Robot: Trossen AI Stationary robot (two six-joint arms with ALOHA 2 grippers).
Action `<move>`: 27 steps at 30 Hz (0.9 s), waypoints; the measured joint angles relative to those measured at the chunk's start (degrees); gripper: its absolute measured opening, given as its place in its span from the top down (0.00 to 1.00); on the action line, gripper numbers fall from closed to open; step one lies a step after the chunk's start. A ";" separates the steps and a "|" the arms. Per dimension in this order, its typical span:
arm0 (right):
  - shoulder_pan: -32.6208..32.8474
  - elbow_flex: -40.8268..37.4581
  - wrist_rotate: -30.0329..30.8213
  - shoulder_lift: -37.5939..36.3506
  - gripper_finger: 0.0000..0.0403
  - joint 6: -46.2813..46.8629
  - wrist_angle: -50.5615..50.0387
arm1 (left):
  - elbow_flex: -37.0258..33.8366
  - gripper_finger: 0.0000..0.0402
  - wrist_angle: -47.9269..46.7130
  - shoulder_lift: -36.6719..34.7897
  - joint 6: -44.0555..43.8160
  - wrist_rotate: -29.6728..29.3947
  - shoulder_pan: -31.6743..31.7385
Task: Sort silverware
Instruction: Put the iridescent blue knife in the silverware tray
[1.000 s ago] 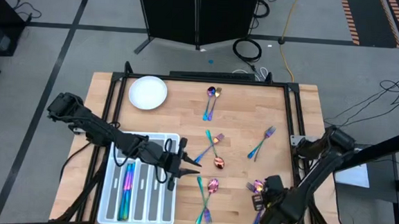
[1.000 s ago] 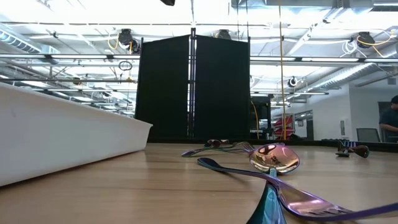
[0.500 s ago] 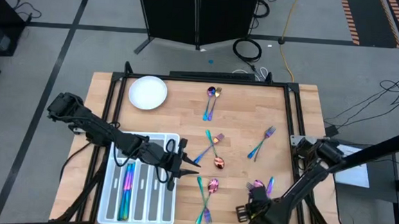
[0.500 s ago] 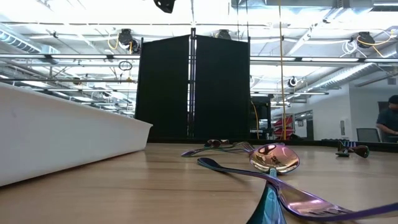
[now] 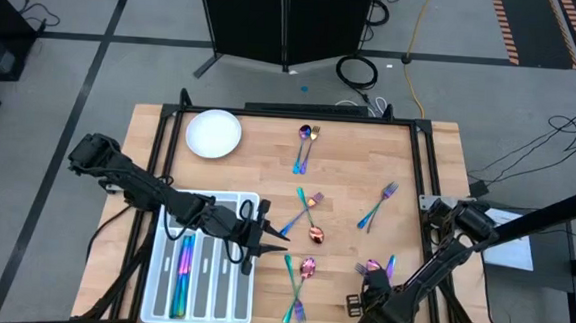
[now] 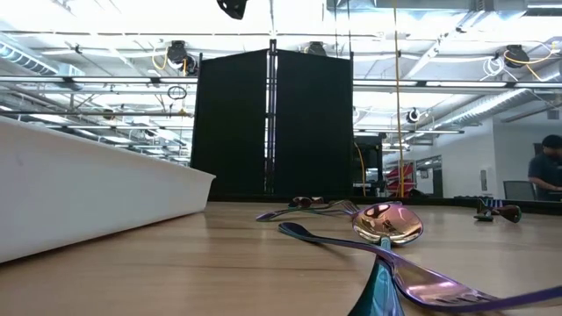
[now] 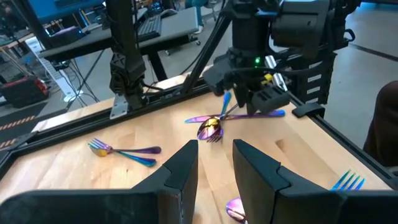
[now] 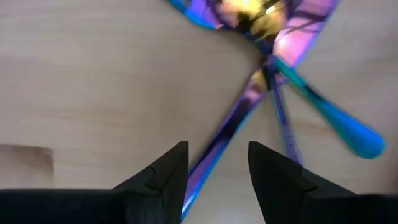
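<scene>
The left gripper [image 5: 268, 236] hovers beside the right edge of the white slotted tray [image 5: 165, 296], its dark fingers [image 7: 182, 171] parted with nothing between them; the arm covers part of the tray's top. Two iridescent pieces [image 5: 183, 267] lie lengthwise in the tray's left slots, their types too small to tell. On the pale wood table [image 5: 257, 170] sit a round white plate [image 5: 214, 134] and scattered glossy rainbow silverware: a crossed pair [image 5: 304, 145] at the far side, another near the middle [image 5: 307, 216], a fork [image 5: 376, 205], and a spoon over a slim handle [image 5: 298, 282]. The right gripper [image 5: 357, 304] hangs at the near edge, fingers [image 8: 163, 171] apart and empty, above blurred crossing handles [image 8: 261, 81], partly hiding them from above.
</scene>
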 joint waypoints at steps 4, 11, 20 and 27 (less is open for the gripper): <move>-0.02 -3.08 0.09 -0.79 0.62 0.06 3.18 | 0.00 0.74 0.14 0.00 0.04 0.00 0.00; 0.00 -8.38 -0.03 -3.21 0.62 0.89 9.65 | 0.00 0.74 0.11 0.00 0.09 -0.02 0.00; -0.01 -13.78 0.12 -7.30 0.81 0.89 15.45 | 0.02 0.74 -0.31 0.00 0.07 0.00 0.00; 0.05 -13.86 0.32 -7.27 0.93 0.86 14.95 | 0.03 0.74 -0.72 0.00 0.04 -0.02 0.00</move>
